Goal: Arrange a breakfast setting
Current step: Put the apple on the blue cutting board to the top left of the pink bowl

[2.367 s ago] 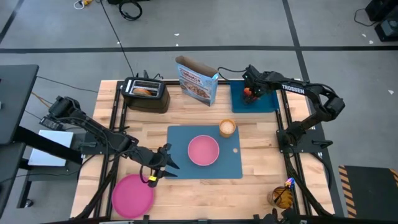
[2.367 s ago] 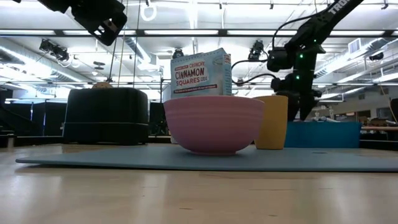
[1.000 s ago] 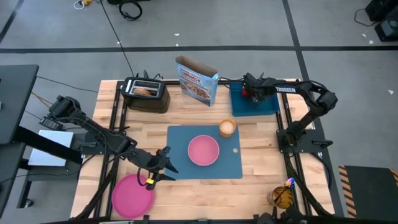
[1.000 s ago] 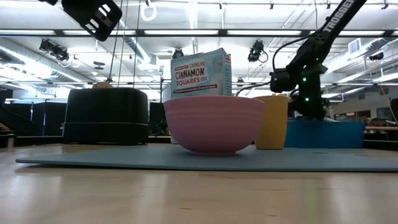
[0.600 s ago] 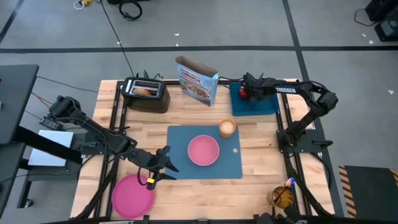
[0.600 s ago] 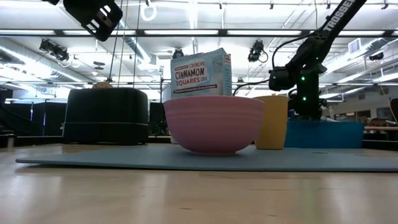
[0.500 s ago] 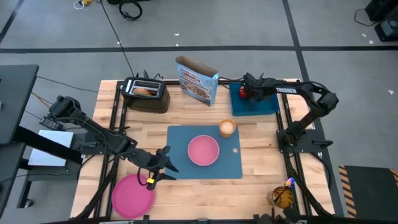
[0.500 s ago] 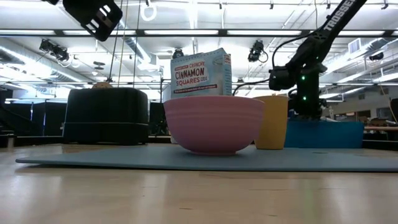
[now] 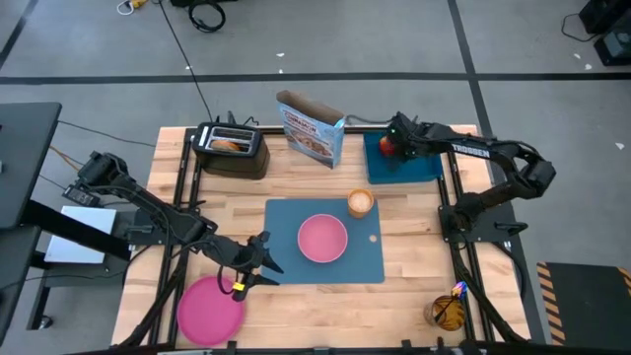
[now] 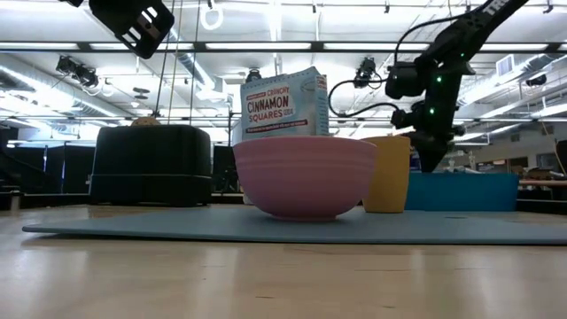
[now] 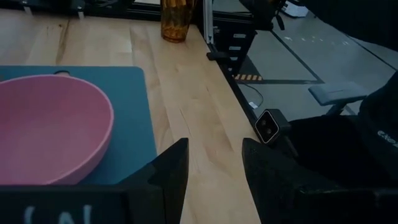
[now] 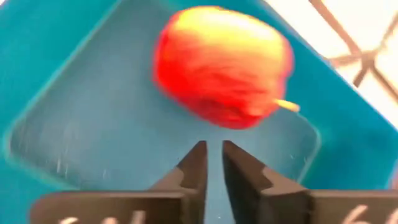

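Observation:
The red-orange apple lies in the deep blue tray at the table's far right. My right gripper hangs just above the tray, pointing steeply down. Its fingers are a narrow slit apart with nothing between them, and the apple is just beyond their tips. The pink bowl and tan cup stand on the blue placemat. The pink plate lies flat at the near left corner. My left gripper hovers open by the placemat's near left corner. A blue-purple spoon handle sticks out of an amber glass.
A black toaster and a cereal box stand along the far edge, the box close beside the tray. The amber glass stands at the near right corner. Bare wood lies to the right of the placemat and along the near edge.
My right gripper has risen from down inside the tray to a little above it and has tipped to point more steeply down. The arm's elbow has swung toward the table's right. The apple stays in the tray.

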Tool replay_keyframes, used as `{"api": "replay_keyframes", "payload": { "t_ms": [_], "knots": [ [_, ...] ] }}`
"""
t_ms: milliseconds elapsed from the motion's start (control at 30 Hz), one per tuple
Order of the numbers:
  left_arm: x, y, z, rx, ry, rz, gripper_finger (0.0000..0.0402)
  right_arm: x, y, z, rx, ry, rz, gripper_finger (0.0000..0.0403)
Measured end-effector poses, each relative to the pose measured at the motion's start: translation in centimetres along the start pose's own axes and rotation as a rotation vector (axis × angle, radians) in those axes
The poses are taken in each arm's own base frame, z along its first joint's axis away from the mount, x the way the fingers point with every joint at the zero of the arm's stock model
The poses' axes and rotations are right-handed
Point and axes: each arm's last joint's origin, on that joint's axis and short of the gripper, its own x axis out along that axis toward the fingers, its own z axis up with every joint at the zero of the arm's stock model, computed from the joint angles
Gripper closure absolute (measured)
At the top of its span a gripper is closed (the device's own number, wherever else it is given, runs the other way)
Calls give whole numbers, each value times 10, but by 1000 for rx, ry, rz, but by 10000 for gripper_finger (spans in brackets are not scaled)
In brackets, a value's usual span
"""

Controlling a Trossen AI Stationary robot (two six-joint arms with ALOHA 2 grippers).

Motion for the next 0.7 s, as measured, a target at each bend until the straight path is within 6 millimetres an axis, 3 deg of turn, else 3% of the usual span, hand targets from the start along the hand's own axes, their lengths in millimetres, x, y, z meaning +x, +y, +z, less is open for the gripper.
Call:
{"api": "replay_keyframes", "payload": {
  "t_ms": [133,367,500,700],
  "knots": [
    [0,0,1,0,-15,2,244,1,-18,2,359,-29,-36,279],
    [0,-1,3,-3,-33,-3,244,11,-30,5,806,-151,6,221],
    [0,-1,3,-4,-32,-5,244,20,-31,0,1017,-141,27,216],
    [-1,-5,1,3,-25,-18,244,30,-32,-5,1228,-137,21,242]
  ]
}}
